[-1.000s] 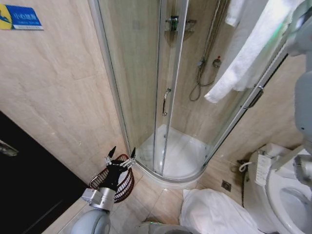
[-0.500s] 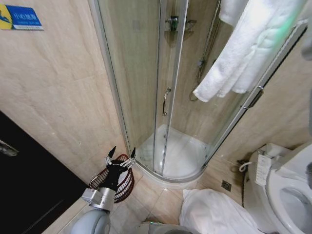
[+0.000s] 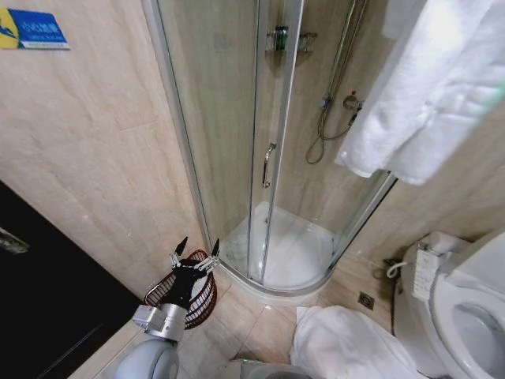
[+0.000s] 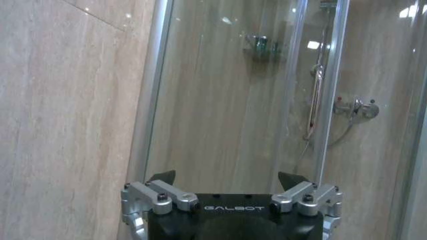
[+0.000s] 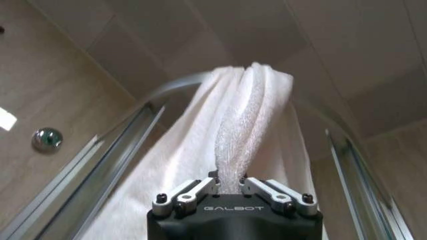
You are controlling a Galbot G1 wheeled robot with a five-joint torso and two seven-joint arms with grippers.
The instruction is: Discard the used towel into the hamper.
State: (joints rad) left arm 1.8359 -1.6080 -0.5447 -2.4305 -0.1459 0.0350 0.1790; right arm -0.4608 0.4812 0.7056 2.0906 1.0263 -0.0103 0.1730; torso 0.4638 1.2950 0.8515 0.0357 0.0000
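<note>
R gripper [image 5: 230,186] pinches white towel [image 3: 430,99] by glass shower [image 3: 237,158]; L gripper [image 3: 197,247] spread above hamper [image 3: 207,296].

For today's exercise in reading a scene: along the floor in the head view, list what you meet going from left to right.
Left gripper above the hamper → shower tray → white cloth heap on the floor → toilet.

Beige-tiled bathroom, glass shower enclosure [image 3: 260,150]
</note>
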